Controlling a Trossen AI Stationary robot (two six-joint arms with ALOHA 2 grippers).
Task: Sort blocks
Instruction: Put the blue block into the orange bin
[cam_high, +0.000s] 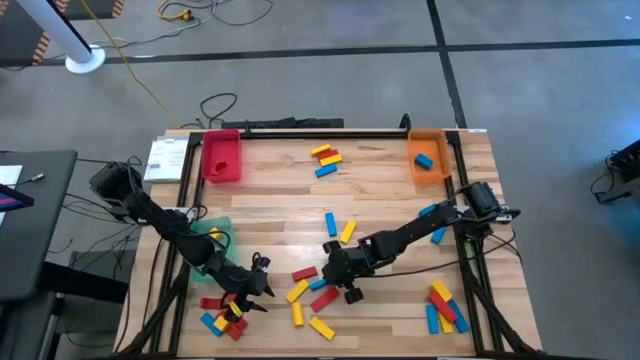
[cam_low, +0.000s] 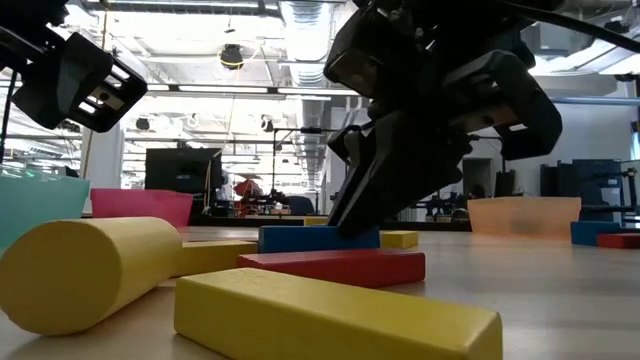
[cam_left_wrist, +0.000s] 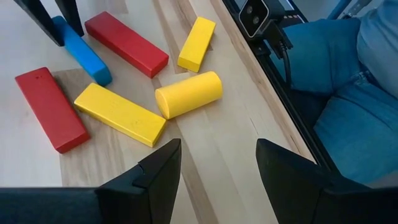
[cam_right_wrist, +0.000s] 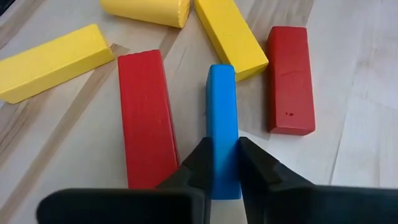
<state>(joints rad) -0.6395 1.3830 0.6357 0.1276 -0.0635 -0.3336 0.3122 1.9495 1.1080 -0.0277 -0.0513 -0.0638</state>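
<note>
Red tray (cam_high: 221, 157): it is set at the far left of the table (cam_high: 380, 190). No block is seen inside it from the high view.
Orange tray (cam_high: 429, 156): it is set at the far right. One blue block (cam_high: 425, 160) is held in it.
Green tray (cam_high: 216, 238): it is partly covered by the left arm, but a yellow block can be seen inside.
Right gripper (cam_right_wrist: 224, 163): its fingers are pinched on the blue bar (cam_right_wrist: 222, 118), which lies flat on the table near the middle front.
Left gripper (cam_left_wrist: 217, 165): its fingers are held spread apart with nothing between them, above the table near the front left.
Blocks: they are spread all over the table in small heaps, red, yellow and blue.
Seen by the right wrist: the blue bar is shown lying between two red bars (cam_right_wrist: 146, 115), close to both.
Seen by the left wrist: a round yellow peg (cam_left_wrist: 188, 94) is shown beside a yellow bar (cam_left_wrist: 119, 113).
Seen only by the low view: a room with lamps and desks is shown behind the table.
Hard to see: the heap by the left gripper is small and crowded from above.
</note>
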